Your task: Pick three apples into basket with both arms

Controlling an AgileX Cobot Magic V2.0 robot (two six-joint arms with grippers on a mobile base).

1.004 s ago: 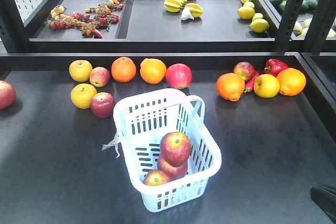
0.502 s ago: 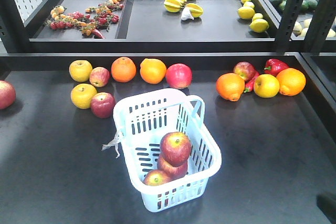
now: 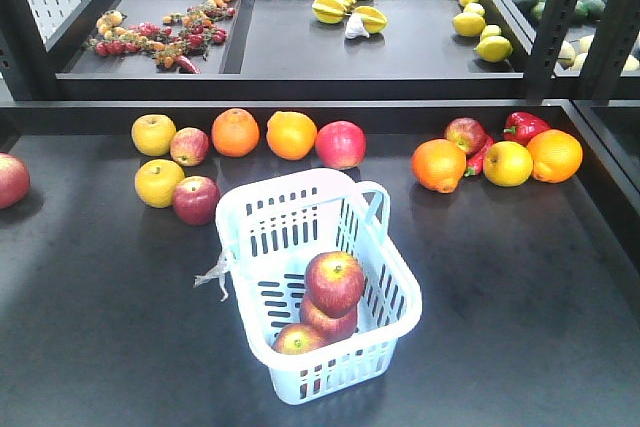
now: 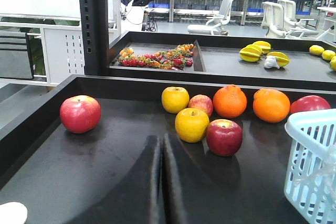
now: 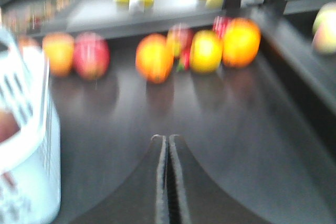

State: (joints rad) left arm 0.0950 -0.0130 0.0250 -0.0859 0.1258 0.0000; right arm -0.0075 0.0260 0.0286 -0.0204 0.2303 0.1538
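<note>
The pale blue-white basket (image 3: 330, 372) stands at the front middle of the black table. Three red apples lie inside it: one on top (image 3: 334, 281), one under it (image 3: 331, 321) and one nearer the front (image 3: 298, 339). Neither arm shows in the front view. In the left wrist view my left gripper (image 4: 161, 139) is shut with nothing in it, low over the table, and the basket (image 4: 310, 166) is at its right. In the blurred right wrist view my right gripper (image 5: 168, 138) is shut and empty, with the basket (image 5: 26, 145) at its left.
Loose fruit lies behind the basket: red apples (image 3: 196, 199) (image 3: 340, 144) (image 3: 465, 134), oranges (image 3: 236, 132) (image 3: 438, 164), yellow fruits (image 3: 159, 182) (image 3: 508, 163) and a red pepper (image 3: 525, 126). Another apple (image 3: 8, 179) sits at the left edge. A raised shelf (image 3: 300, 57) and black posts (image 3: 560, 7) stand behind.
The black piece of the right arm at the lower right corner of the front view has drawn back out of the frame. The basket and fruit have not moved.
</note>
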